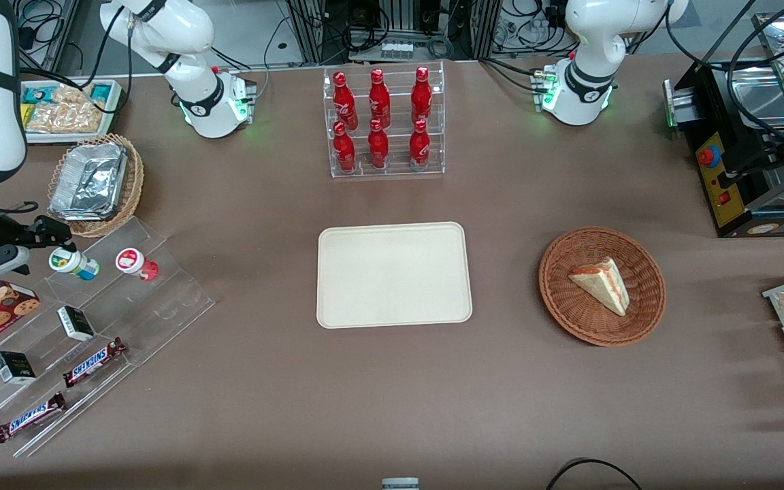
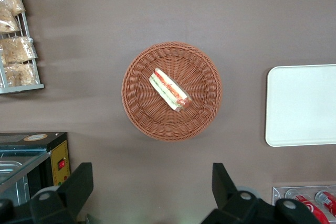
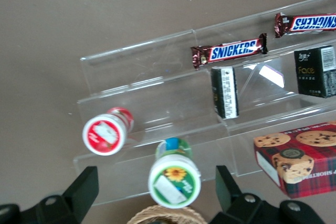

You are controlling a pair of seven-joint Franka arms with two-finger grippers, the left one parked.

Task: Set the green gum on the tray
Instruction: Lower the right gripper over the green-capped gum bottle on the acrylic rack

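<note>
One little green gum (image 1: 73,263) bottle, likely light, hard and a bit slippery, resting on the clear shelf (image 1: 160,299) beside the red one (image 1: 135,263), well apart from the tray (image 1: 392,274), with the hand (image 3: 155,177) spread open near it, probably best pinched by its round sides under the lid.

"SNICKERS" on two chocolate bars (image 3: 229,52), "Face" on a black box (image 3: 315,71).

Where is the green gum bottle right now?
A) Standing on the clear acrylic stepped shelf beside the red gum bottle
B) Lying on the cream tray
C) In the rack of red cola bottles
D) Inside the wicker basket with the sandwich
A: the green gum stands on the acrylic shelf next to the red gum bottle, the open gripper poised around it; the tray is bare.
</note>
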